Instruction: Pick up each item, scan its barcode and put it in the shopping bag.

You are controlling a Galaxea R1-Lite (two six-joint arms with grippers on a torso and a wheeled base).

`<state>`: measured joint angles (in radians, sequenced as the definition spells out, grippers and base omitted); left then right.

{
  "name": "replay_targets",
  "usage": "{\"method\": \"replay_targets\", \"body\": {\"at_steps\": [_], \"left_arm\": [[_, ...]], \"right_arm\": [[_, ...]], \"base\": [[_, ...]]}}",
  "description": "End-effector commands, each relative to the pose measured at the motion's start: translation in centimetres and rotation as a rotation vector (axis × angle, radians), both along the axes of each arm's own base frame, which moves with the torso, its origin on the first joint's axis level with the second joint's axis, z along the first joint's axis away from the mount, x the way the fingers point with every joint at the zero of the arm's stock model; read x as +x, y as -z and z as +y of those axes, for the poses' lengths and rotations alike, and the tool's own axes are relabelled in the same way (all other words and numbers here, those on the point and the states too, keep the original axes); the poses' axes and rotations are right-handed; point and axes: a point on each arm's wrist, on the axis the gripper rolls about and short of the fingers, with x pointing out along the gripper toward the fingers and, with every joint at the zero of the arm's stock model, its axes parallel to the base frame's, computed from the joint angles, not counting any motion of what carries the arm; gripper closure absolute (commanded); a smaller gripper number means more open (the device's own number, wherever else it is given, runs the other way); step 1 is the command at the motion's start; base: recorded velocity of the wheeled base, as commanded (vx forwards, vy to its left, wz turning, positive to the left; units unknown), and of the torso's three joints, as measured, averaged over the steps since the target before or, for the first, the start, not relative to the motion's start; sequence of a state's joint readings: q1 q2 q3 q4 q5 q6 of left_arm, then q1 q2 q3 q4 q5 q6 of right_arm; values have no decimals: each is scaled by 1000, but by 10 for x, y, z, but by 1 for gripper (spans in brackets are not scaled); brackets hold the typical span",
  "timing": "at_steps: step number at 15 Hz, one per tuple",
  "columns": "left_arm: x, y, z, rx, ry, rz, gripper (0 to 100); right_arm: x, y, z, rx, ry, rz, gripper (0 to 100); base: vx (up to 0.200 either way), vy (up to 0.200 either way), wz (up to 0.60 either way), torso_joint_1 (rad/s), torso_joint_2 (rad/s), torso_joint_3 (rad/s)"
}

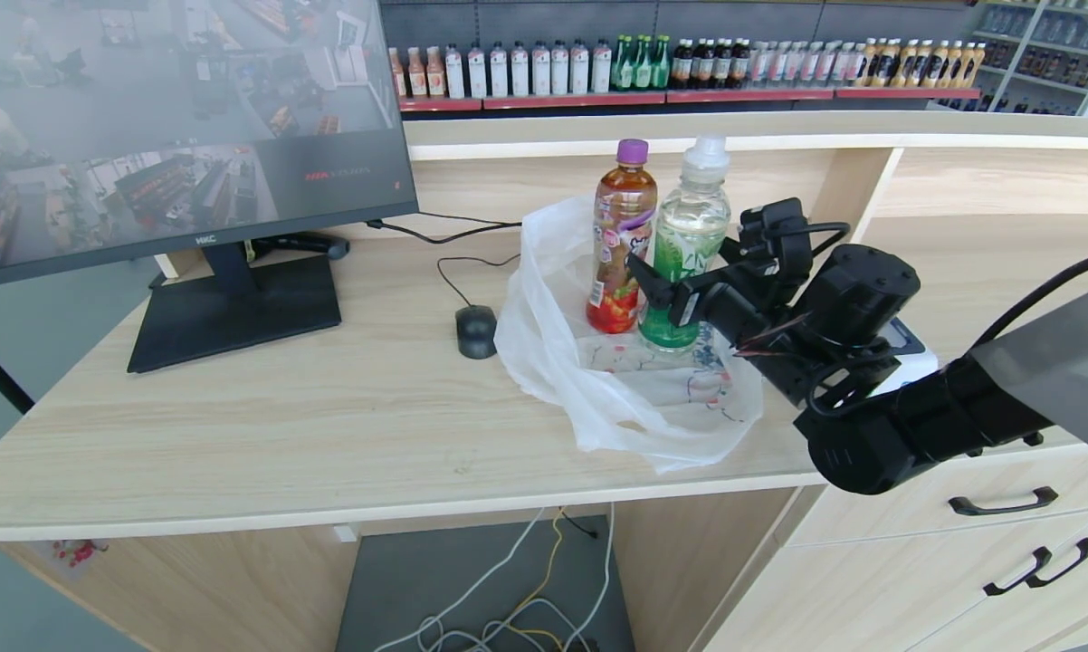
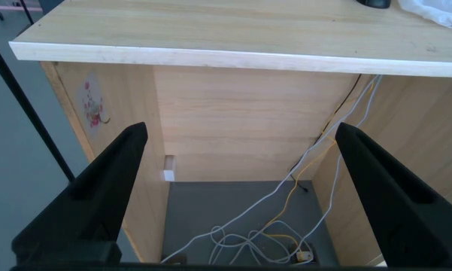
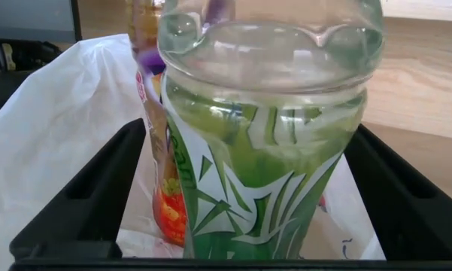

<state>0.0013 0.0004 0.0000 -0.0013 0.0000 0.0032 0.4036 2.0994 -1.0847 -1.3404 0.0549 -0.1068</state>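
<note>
**A:** Right wrist view: our green-labelled bottle [image 3: 271, 98] stands upright inside the shopping bag [image 1: 544, 362], as does the orange bottle [image 1: 618, 244]. It looks full, so we judge it weighty, with stiff, slick plastic.

**B:** Our right hand [image 3: 248, 132] straddles its lower body, spread wide, gripping nothing. We'd grip the label band. The bag itself is flimsy.

Red lettering is showing low on the monitor [image 1: 182, 118]; right of it, the orange bottle [image 1: 618, 226] and green bottle [image 1: 684, 244] are carrying unreadable labels.

Open counter [image 1: 327, 426] left of shopping bag [image 1: 544, 353], mouse [image 1: 476, 331] beside it, monitor stand [image 1: 236, 312] beyond.
</note>
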Motion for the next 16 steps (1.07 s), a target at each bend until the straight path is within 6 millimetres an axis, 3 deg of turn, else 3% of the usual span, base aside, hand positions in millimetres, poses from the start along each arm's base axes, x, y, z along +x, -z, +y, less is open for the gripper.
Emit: {"method": "replay_targets", "body": {"at_steps": [1,2,5,9,11,14,16], "left_arm": [[0,0,0,0,-2,-1,0],[0,0,0,0,-2,-1,0],[0,0,0,0,-2,-1,0],[0,0,0,0,-2,-1,0],[0,0,0,0,0,-1,0],[0,0,0,0,0,-1,0],[0,0,0,0,0,-1,0]], "right_arm": [[-6,-9,-1,7,-3,-18,0],[-6,-9,-1,7,-3,-18,0],[-32,-19,-12,7,1,-25,0],[-89,-7,-35,-3,6,-22,0],[-130,1,-53,-28,21,15,0],[-172,2,-73,-25,22,39,0],[-188,6,-80,-27,21,54,0]], "base": [[0,0,0,0,0,0],[0,0,0,0,0,0],[0,0,0,0,0,0],[0,0,0,0,0,0],[0,0,0,0,0,0],[0,0,0,0,0,0],[0,0,0,0,0,0]]}}
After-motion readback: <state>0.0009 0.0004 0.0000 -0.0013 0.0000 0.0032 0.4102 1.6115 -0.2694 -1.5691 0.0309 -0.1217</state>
